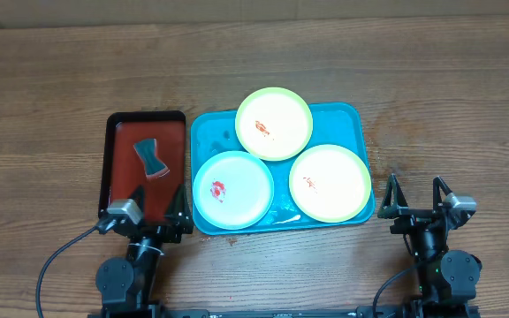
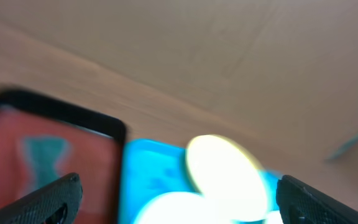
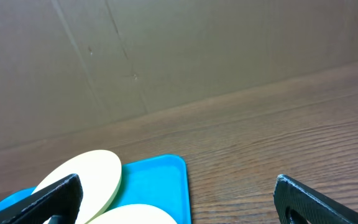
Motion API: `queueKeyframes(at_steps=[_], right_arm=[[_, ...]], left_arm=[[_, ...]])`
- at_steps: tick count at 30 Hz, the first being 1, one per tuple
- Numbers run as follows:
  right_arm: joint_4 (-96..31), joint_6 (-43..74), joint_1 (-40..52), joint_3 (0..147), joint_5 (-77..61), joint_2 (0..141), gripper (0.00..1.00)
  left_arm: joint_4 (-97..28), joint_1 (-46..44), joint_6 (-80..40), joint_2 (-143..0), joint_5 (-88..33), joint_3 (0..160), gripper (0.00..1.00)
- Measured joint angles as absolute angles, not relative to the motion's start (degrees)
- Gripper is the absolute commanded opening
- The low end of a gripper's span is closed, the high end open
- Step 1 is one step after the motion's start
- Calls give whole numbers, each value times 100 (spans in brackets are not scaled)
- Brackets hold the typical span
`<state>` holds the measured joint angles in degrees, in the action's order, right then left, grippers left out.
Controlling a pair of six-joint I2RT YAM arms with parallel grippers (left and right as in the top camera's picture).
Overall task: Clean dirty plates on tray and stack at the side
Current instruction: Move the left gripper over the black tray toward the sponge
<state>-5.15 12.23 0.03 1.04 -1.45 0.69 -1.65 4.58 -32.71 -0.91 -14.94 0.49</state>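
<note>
The cyan-blue tray (image 1: pixel 360 119) lies at the table's middle and holds three plates. A yellow-green plate (image 1: pixel 274 123) with a red smear sits at the back, a second yellow-green plate (image 1: pixel 330 183) at the front right, and a light blue plate (image 1: pixel 233 189) with a red smear at the front left. My left gripper (image 1: pixel 144 221) is open and empty near the front edge, left of the tray. My right gripper (image 1: pixel 415 201) is open and empty, right of the tray. The tray (image 3: pixel 160 180) and a plate (image 3: pixel 92 174) show in the right wrist view; the left wrist view is blurred.
A black-rimmed dark red tray (image 1: pixel 117 168) stands left of the cyan tray, with a teal sponge (image 1: pixel 151 157) on it. Bare wooden table lies to the right of the cyan tray and behind it. A cardboard wall stands at the back.
</note>
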Motion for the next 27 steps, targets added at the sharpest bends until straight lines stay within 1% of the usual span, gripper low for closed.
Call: queueKeyframes(at_steps=[3,5,7,9,12,16,20,23,27], right_arm=[[-517,1225,3,104,-148,69,100],[-517,1223,5,104,-145,69,100],[-515,1223,3,104,-143,69,100],[-515,1225,5,104,-148,69,100],[-517,1225,3,104,-148,69,100],[-517,1223,5,104,-148,69,100],[-517,1225,5,104,-148,69,100],[-513,1227,5,104,-148,67,100],[-521,1227,5,104,-145,64,100]], left_arm=[[421,458,-4335,-89,-1697,47,100],[1269,458,-4707,-91,-1835,45,100],[2047,458,-4823,-80,-1929,47,100],[2561,458,-4786,-73,-1981,58,100],[2630,458,-4582,-73,-1981,113,100],[2185,458,-4121,-150,-1979,471,100],[1612,458,-3566,-596,-1984,1262,100],[563,458,-3225,-1149,-1920,2025,100],[-1227,458,-2884,-2491,-1835,3258,100]])
